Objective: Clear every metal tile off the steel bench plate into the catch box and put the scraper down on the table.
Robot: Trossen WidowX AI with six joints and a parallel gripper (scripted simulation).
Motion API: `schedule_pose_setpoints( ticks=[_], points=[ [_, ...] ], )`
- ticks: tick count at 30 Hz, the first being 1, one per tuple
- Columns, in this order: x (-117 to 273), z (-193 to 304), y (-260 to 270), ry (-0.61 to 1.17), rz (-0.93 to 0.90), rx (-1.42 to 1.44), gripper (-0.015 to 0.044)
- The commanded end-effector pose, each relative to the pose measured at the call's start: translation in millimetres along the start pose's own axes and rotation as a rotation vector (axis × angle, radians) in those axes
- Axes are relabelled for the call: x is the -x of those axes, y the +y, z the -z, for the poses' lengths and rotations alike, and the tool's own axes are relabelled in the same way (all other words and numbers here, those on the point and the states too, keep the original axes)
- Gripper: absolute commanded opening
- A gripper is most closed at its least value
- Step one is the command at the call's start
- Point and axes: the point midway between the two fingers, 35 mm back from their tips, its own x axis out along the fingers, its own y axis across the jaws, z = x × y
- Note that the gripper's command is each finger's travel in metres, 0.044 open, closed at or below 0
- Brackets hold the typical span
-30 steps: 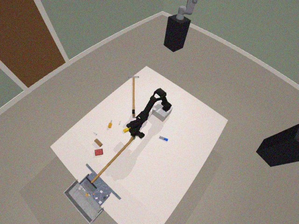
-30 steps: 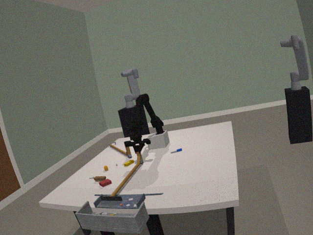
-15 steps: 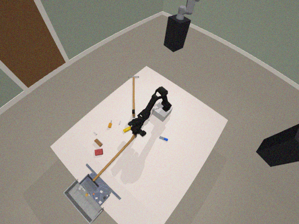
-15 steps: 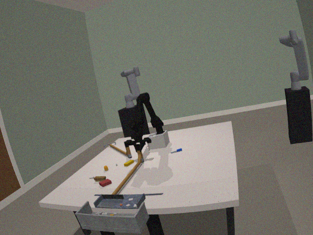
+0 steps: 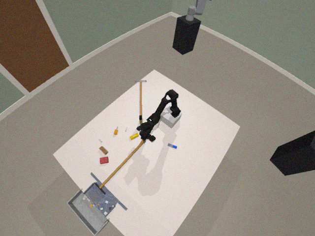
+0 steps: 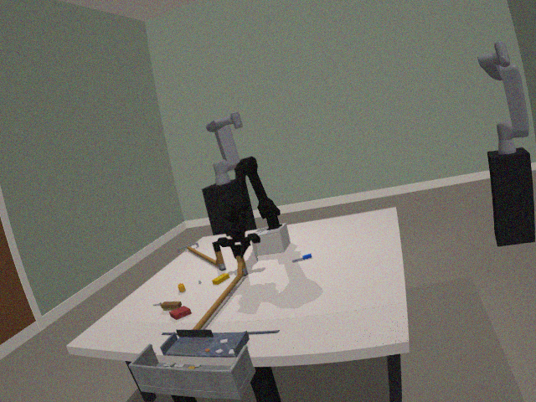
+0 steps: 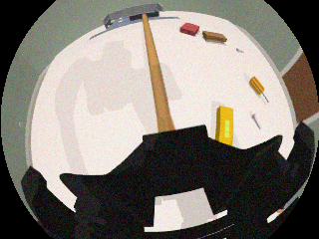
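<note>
Metal tiles (image 5: 106,201) (image 6: 224,341) lie scattered on the steel bench plate (image 5: 92,194) (image 6: 190,346), and some small pieces are at the side of the catch box (image 5: 88,216) (image 6: 186,383) (image 7: 131,11). The black arm (image 5: 159,109) (image 6: 257,183) rises from its pale grey pedestal (image 5: 171,123) (image 6: 275,242), folds at a high elbow, and from there the forearm slopes down toward the plate side. Its gripper (image 5: 144,139) (image 6: 239,255) (image 7: 171,130) is low above the table (image 5: 198,152) (image 6: 346,280) (image 7: 199,80), near the yellow block (image 5: 134,136) (image 6: 220,279) (image 7: 224,124). The fingers are partly apart, closed on the handle end of the long scraper (image 5: 122,164) (image 6: 220,301) (image 7: 156,80). This handle reaches away from the gripper, and the dark blade (image 5: 102,190) (image 6: 194,332) is at the plate's end opposite to the box. Whether the blade touches the plate, I cannot tell.
</note>
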Motion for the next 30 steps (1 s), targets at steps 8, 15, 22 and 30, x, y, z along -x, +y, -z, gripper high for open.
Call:
schedule_pose_setpoints(
  ticks=[8,15,22,30],
  points=[
    [12,13,1,-0.013,-0.003,0.003,0.0],
    [19,23,2,-0.014,-0.003,0.002,0.0],
    [24,32,3,-0.014,-0.003,0.002,0.0],
    [31,43,5,-0.014,-0.002,0.002,0.0]
  ],
)
